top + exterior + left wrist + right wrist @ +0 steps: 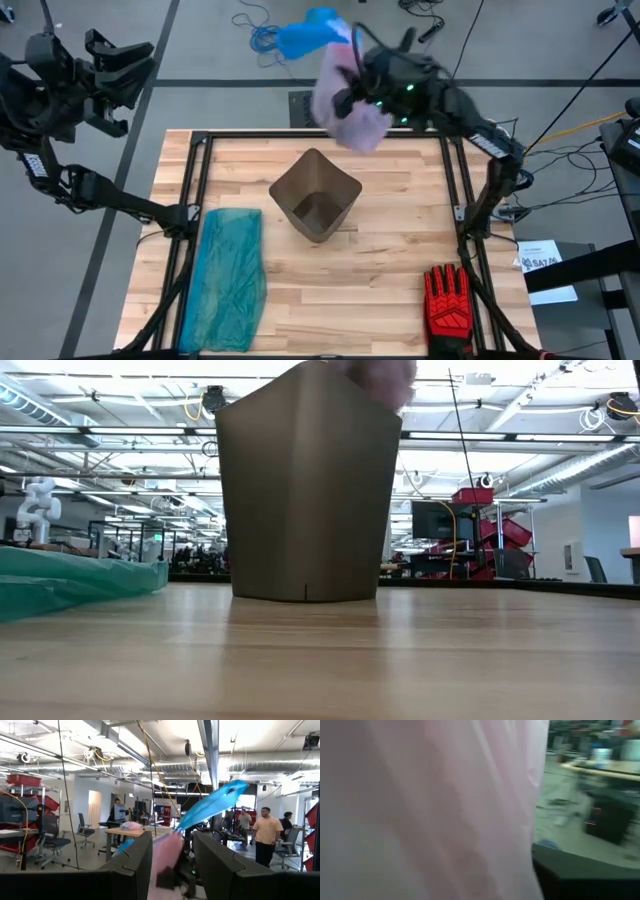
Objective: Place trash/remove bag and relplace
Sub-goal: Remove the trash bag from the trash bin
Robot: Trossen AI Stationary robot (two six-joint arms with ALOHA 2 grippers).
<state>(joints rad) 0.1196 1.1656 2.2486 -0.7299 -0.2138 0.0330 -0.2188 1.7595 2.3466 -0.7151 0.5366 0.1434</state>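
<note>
The pinkish-lavender bag [355,120] is in the air over the table's far edge, at my right gripper [350,95], which is shut on it. Its blue drawstring rim [305,35] streams out beyond the far edge. The bag fills the right wrist view [430,810] and shows in the left wrist view [165,860]. The brown bin [315,195] stands unlined at the table's middle. My left gripper [172,870] is open and empty, raised off the table's far left corner [120,75]. No trash shows. My right gripper holds the bag's pink film [345,110], bunched around the fingers, which reach in from the table's right. The film itself hides the place of contact. The bag is lifted clear of the bin and table, and its blue rim [210,802] trails away loose.
A teal-green plastic bag [225,280] lies flat along the table's left side. A red-and-black glove [447,305] lies at the near right corner. A black frame [200,140] borders the tabletop. People stand in the room beyond the table.
</note>
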